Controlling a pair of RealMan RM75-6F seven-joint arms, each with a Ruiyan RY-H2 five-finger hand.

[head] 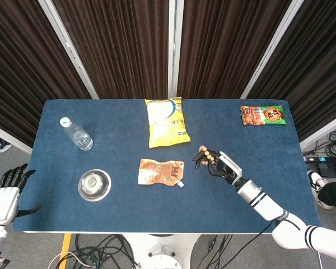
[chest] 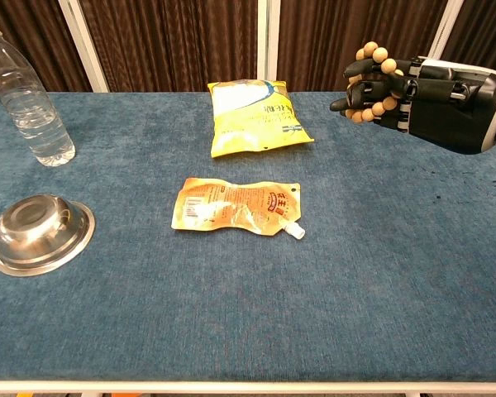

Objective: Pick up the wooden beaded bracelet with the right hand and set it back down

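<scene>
Table (head: 56, 202): bottle (head: 77, 134), bowl (head: 94, 185), three pouches (head: 161, 172)

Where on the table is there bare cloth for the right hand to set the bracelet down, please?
The right hand holds the bracelet above bare cloth: the stretch right of the orange pouch, running to the front edge, is free. So is the strip between the yellow bag and the snack packet. It is more crowded to the left, around the bowl and bottle.

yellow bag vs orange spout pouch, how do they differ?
The yellow bag is larger and lies further back on the table than the orange spout pouch. The yellow bag looks puffed and has a white top; the orange spout pouch is flat, crinkled, with a white corner spout. Both lie flat, untouched by either hand.
</scene>
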